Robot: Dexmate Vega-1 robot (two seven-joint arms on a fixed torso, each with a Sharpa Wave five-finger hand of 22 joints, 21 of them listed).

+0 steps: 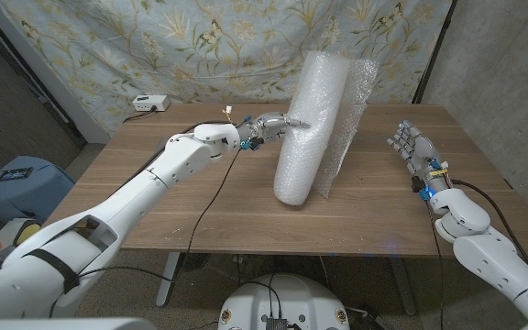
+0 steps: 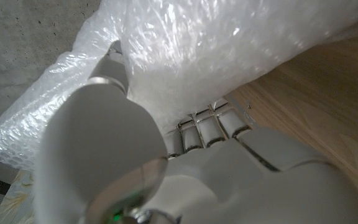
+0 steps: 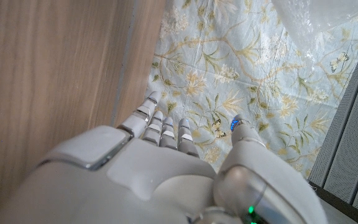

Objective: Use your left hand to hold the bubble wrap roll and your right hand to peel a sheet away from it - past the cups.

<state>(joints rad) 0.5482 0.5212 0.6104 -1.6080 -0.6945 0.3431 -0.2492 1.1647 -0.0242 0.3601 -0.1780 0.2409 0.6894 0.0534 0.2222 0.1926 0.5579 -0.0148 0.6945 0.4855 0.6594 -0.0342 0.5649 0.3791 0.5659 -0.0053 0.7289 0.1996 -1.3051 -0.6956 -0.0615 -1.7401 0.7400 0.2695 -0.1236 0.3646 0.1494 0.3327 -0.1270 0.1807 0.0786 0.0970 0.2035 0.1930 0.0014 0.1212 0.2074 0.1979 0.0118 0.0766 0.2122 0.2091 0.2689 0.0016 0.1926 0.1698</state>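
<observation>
Left hand (image 1: 271, 126) pressed against upright bubble wrap roll (image 1: 308, 128), steadying; finger state unclear. Right hand (image 1: 411, 147) well apart, fingers spread, empty, before peel.

Floral butterfly curtain (image 1: 154, 46), white box (image 1: 150, 103) at table's (image 1: 227, 211) far corner.

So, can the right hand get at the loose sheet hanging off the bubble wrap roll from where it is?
Probably yes. The right hand is open and apart from the loose sheet, with only bare table between them. The left hand touches the bubble wrap roll on its far side, out of the way.
</observation>
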